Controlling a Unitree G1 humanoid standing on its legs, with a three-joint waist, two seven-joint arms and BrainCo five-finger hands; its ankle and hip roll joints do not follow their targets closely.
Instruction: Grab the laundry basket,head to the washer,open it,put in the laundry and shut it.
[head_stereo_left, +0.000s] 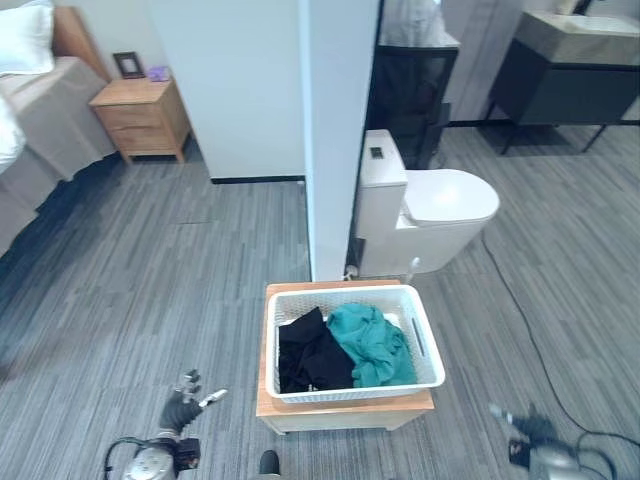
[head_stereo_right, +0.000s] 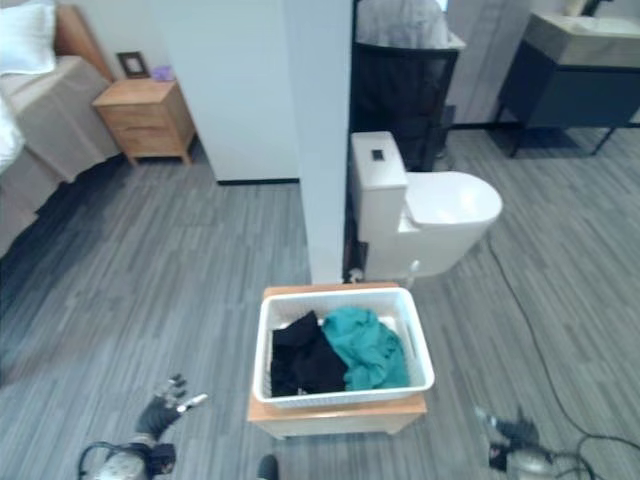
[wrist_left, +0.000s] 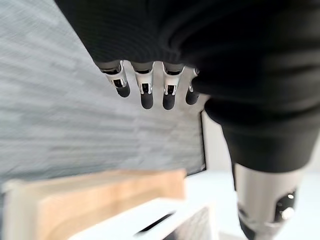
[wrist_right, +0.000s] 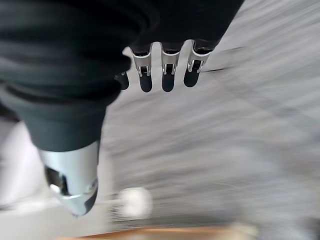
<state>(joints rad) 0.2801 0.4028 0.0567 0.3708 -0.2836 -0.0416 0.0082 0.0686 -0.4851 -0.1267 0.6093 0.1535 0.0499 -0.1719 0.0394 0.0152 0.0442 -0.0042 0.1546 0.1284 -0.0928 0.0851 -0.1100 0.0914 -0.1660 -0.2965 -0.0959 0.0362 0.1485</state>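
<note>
The head views take in part of the room. At far left stands a small light-wood bedside cabinet (head_stereo_left: 143, 118). In the middle, a white plastic slatted laundry basket (head_stereo_left: 432, 355) sits on a low light-wood stand (head_stereo_left: 345, 412), its edges nearly flush with the stand's edges. A black garment (head_stereo_left: 310, 355) fills the basket's left half and a teal garment (head_stereo_left: 372, 345) its right half. Behind stand a white partition wall (head_stereo_left: 340, 130) and a white toilet (head_stereo_left: 430, 210).

The left hand (head_stereo_left: 183, 408) hangs higher than the stand's top, over the grey wood-look floor (head_stereo_left: 150, 290), off the stand's left edge, touching nothing. Its wrist view adds what the head views lack: fingers (wrist_left: 146, 95) relaxed, spread and empty.

The right hand (wrist_right: 165, 75) hangs beyond the stand's right edge, fingers loose, holding nothing.
</note>
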